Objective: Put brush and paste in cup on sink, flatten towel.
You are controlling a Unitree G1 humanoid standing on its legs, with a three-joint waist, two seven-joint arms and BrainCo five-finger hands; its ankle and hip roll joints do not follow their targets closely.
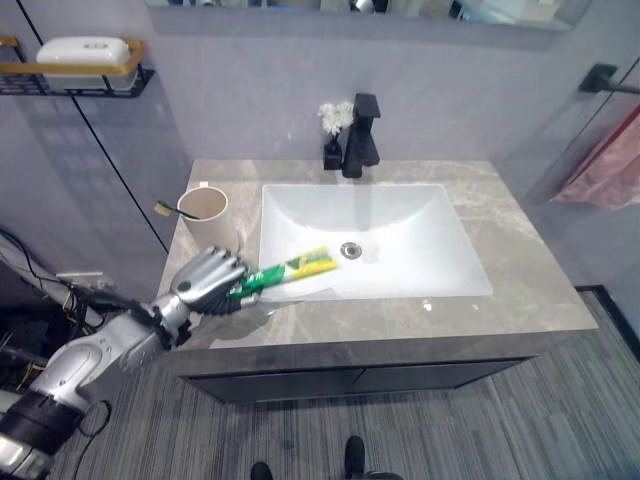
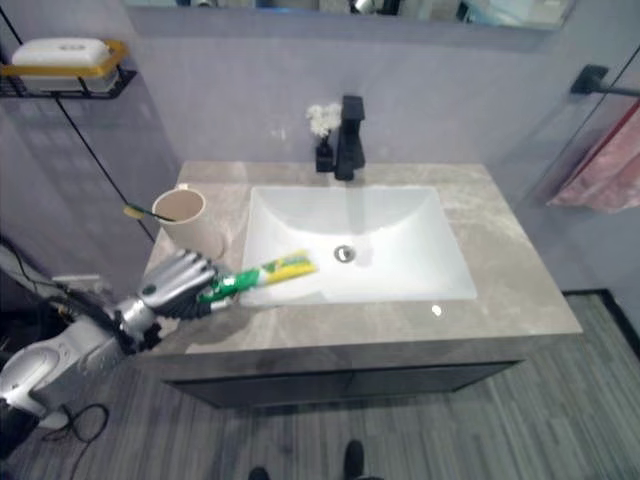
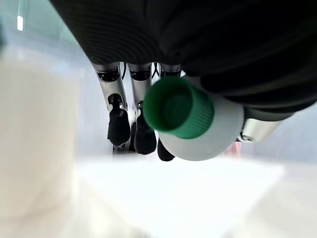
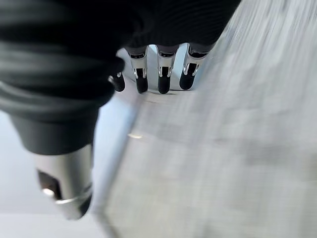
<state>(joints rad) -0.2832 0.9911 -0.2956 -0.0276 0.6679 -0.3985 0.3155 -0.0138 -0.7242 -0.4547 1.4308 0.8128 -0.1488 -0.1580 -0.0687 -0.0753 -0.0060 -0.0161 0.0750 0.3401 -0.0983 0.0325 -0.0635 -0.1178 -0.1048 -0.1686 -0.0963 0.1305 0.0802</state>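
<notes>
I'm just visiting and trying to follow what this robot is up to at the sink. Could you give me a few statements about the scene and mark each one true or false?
1. The robot's left hand is holding the toothpaste tube. True.
2. The tube's cap is red. False: it is green.
3. A toothbrush already sticks out of the cup. True.
4. The cup stands inside the sink basin. False: it stands on the counter, to the left of the basin.
5. The pink towel lies flat on the counter. False: it hangs from a wall bar on the right.
</notes>
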